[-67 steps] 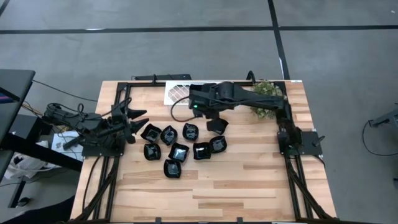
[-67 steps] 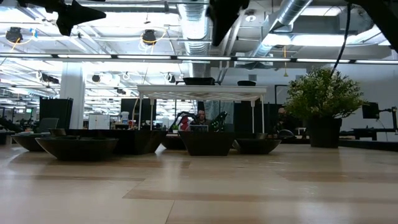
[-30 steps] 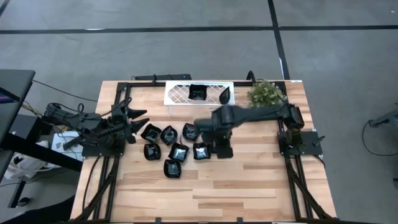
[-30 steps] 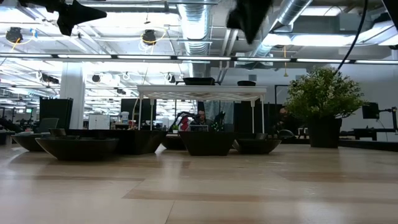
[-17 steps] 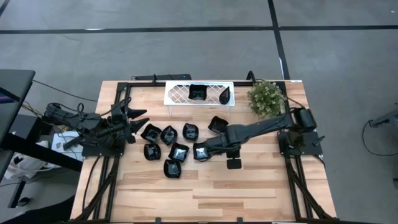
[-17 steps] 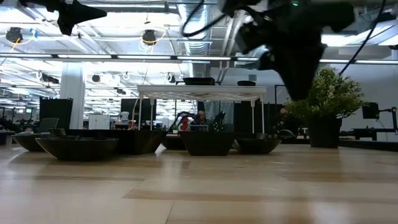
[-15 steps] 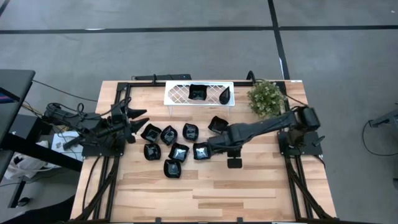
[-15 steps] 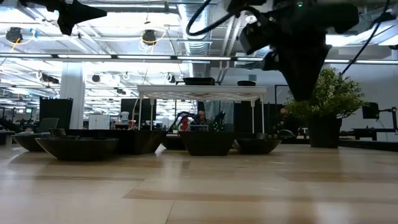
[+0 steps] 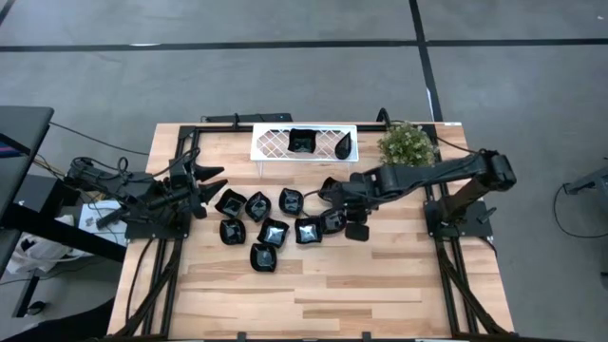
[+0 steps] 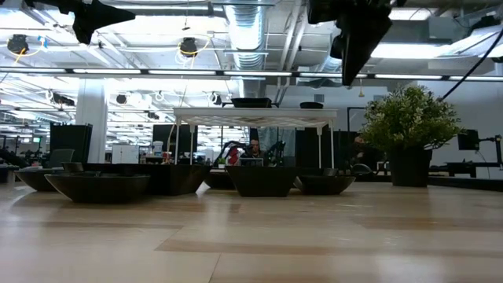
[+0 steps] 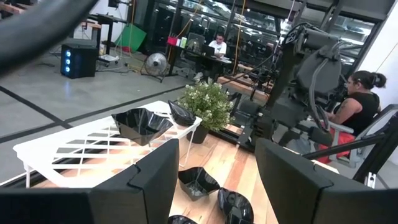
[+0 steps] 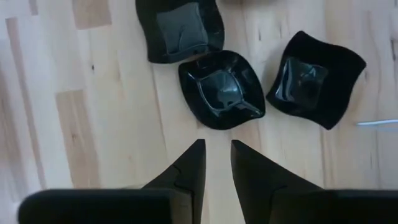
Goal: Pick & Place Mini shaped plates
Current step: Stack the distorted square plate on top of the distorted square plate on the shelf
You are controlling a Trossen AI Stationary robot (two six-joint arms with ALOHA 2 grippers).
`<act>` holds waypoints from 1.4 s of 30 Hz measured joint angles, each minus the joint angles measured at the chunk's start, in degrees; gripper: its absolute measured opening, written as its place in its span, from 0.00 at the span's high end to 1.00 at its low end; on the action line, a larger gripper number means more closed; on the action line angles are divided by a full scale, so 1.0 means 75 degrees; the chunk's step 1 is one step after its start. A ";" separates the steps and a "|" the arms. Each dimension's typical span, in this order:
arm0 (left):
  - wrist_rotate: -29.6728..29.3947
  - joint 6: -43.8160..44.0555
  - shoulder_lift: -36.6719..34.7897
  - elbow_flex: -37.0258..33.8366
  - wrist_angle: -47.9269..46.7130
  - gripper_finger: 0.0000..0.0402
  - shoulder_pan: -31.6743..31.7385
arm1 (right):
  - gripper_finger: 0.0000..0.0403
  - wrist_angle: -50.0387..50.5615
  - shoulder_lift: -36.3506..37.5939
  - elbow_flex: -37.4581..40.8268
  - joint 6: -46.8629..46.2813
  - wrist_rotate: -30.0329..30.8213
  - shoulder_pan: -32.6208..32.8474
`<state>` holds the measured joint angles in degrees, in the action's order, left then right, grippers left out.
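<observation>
Right gripper (image 9: 353, 220) is held above the wooden table (image 9: 380, 285), at the right end of the cluster of mini shaped plates (image 9: 273, 231), with its arm stretched in from the right side of the table. In the right wrist view its two dark fingers (image 12: 186, 168) are seen close together, only a narrow gap left between the tips, and nothing is clamped between them; bare wood lies beneath the tips, and a teardrop-shaped plate (image 12: 222, 90) lies just beyond them, flanked by two squarish ones (image 12: 316, 78). About nine glossy black plates are gathered near the middle of the table, most of them touching or just beside each other. Two more plates are seen on the white lattice tray (image 9: 271, 144) at the far edge: a squarish one (image 9: 301, 141) and a teardrop one (image 9: 346, 146). A green plant (image 9: 406, 144) stands just beside the tray. Left gripper (image 9: 204, 178) is parked at the left edge of the table, well apart from the plates, and its fingers (image 11: 143, 180) are spread wide with nothing between them. A seated person (image 11: 357, 102) is seen in the room beyond.
</observation>
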<state>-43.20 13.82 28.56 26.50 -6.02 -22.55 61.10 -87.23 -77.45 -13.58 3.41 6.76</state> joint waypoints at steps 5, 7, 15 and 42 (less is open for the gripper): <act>0.0000 0.0000 0.0000 -0.0003 0.0014 0.47 0.0000 | 0.82 -0.0343 -0.0002 0.0312 -0.0057 -0.0076 -0.0061; 0.0000 0.0000 0.0000 -0.0003 0.0012 0.47 -0.0001 | 0.82 -0.0525 0.0053 0.0765 -0.0240 -0.0238 -0.0053; 0.0000 0.0000 0.0000 -0.0003 0.0019 0.47 -0.0001 | 0.82 -0.1763 0.0193 0.2059 -0.0250 -0.0456 0.0155; 0.0000 0.0000 0.0000 -0.0006 0.0089 0.47 -0.0001 | 0.82 -0.4835 0.0193 0.2159 0.1956 -0.1534 0.0317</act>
<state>-43.20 13.82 28.56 26.46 -5.36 -22.55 24.84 -85.78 -61.25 1.09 -8.10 9.14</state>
